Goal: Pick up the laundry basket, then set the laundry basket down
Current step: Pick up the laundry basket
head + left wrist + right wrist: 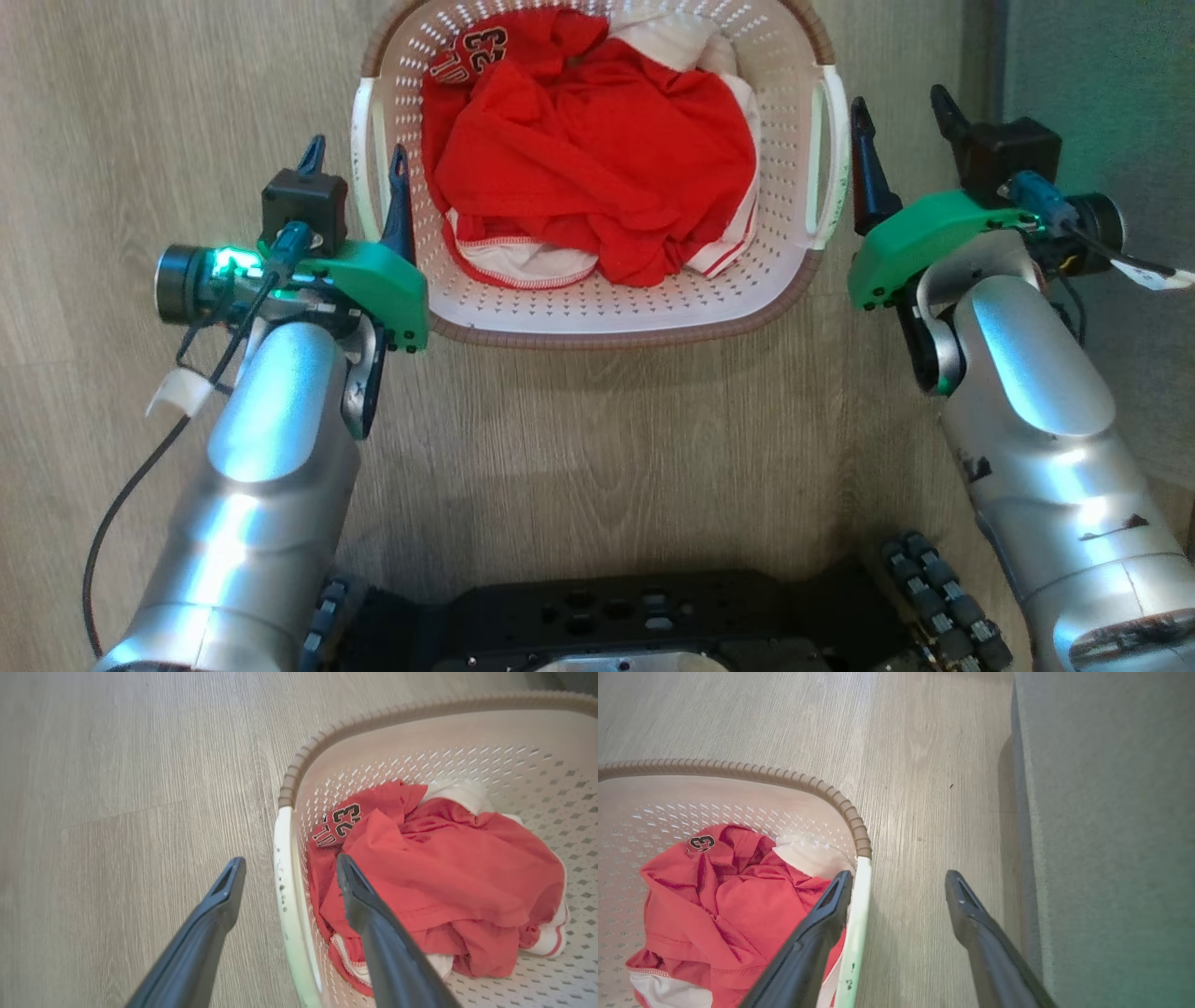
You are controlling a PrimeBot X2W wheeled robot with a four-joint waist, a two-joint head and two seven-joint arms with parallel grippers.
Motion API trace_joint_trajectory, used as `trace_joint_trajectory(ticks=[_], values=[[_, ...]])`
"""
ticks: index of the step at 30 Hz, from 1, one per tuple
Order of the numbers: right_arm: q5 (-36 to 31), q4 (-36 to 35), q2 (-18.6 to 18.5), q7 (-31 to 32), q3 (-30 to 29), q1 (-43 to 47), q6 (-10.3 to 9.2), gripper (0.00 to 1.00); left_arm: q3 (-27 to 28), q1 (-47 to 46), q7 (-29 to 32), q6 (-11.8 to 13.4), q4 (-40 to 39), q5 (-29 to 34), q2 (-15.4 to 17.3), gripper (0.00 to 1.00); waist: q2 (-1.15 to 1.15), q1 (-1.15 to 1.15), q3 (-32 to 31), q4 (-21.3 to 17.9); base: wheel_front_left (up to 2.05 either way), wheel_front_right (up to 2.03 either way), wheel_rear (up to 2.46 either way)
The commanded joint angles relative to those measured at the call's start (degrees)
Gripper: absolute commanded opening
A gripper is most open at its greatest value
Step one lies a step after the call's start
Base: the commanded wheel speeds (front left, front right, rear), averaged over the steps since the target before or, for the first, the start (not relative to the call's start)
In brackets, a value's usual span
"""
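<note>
Both claws are spread wide and grip nothing. The left claw (356, 173) straddles the left white handle (362, 140) of the cream-white perforated plastic laundry basket (597, 308), while the right claw (901, 117) sits just outside the right white handle (837, 159). The basket holds red and white clothes (597, 159) and rests on the grey wood-grain floor (607, 448) between them.

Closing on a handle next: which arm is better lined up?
Left. The left gripper is open astride the laundry basket's left handle. The right gripper, also open, has the right handle at its inner finger, floor in the gap.
</note>
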Motion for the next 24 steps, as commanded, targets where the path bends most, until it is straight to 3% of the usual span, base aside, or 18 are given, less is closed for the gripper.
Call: trace_joint_trajectory(ticks=[1, 7, 24], values=[[0.3, -0.8, 0.5, -0.7, 1.2, 1.7, -0.09, 1.00, 1.3, 1.2, -0.4, 0.0, -0.9, -0.2, 1.0, 1.00, 0.00, -0.01, 0.3, 0.2, 0.00, 0.00, 0.00], [2.5, 2.2, 0.5, -0.7, 3.9, 0.8, -0.09, 1.00, -0.6, -1.8, -0.4, -0.1, 6.3, -1.7, 1.0, 1.00, 0.00, -0.01, 1.7, 0.3, 0.00, 0.00, 0.00], [8.7, 10.7, 0.5, -0.7, 9.4, -3.5, -0.09, 1.00, -6.2, -8.8, -0.4, -1.2, 15.6, -2.7, 1.0, 1.00, 0.00, -0.01, 3.8, 0.2, 0.00, 0.00, 0.00]])
